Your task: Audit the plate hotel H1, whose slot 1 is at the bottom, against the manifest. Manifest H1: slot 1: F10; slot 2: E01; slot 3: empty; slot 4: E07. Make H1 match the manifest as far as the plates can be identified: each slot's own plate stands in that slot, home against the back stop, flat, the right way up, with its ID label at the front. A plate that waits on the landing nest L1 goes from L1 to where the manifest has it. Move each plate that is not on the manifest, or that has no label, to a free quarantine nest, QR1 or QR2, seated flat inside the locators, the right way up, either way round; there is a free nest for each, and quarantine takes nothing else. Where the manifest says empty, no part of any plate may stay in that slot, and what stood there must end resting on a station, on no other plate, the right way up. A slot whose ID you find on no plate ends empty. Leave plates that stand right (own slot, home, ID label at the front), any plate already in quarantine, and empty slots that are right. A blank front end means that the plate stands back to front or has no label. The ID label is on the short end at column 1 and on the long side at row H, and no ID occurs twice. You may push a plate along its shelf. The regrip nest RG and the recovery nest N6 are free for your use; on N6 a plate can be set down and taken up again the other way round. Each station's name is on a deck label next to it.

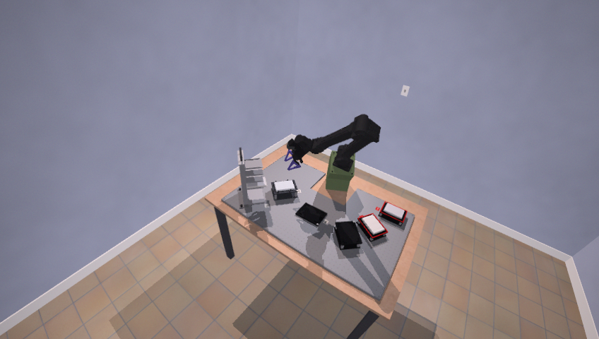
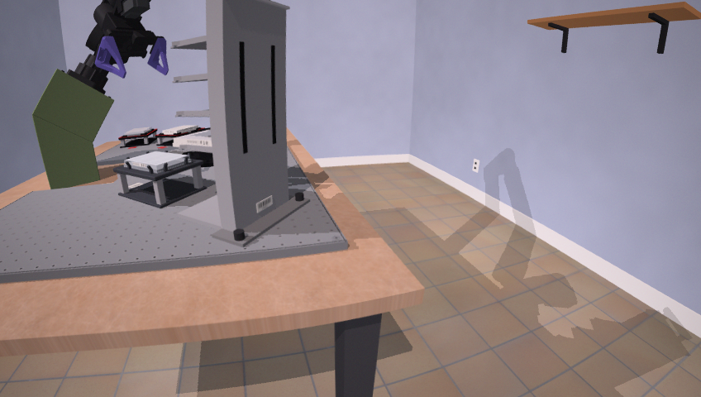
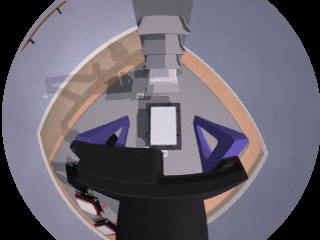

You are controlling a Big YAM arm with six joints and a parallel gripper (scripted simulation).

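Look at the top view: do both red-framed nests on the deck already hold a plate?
Yes: each red-framed nest, the nearer and the farther, carries a white-topped plate.

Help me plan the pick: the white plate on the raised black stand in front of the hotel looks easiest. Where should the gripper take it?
Grip the white plate across its two long sides, coming straight down from above. It lies flat on the raised stand with its top uncovered, and the open gripper already faces it, its fingers spread wider than the plate.
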